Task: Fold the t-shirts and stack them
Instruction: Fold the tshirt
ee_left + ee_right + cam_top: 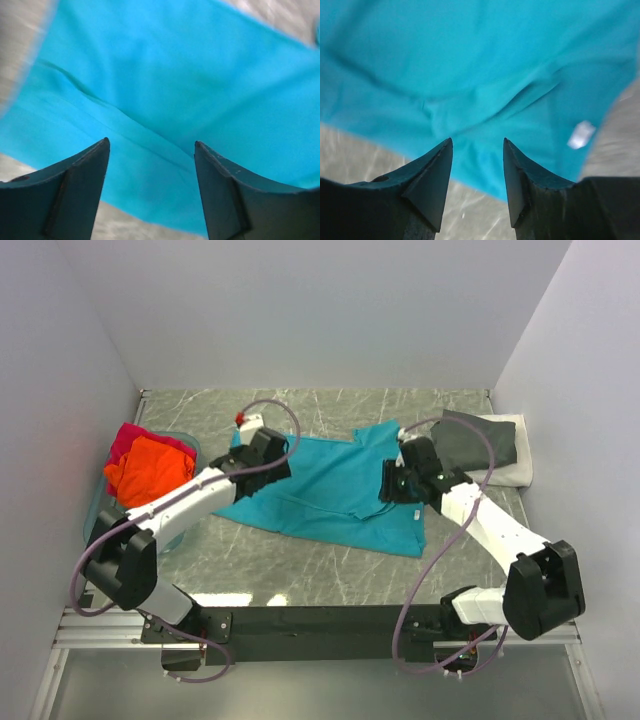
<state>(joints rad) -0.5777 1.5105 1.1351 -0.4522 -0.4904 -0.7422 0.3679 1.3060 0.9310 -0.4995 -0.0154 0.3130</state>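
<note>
Centrally, teal shirt lies spread on surface, lightly creased. Left hand above shirt's left part: fingers well apart, nothing between them. Right hand above right part, near hem edge: fingers moderately apart, likewise empty. Orange shirt and magenta-red shirt heaped in tub at left; dark grey shirt on white shirt far right. Risk: next grasp catches crease only, so fold drags skewed; uneven lift bunches cloth.
</note>
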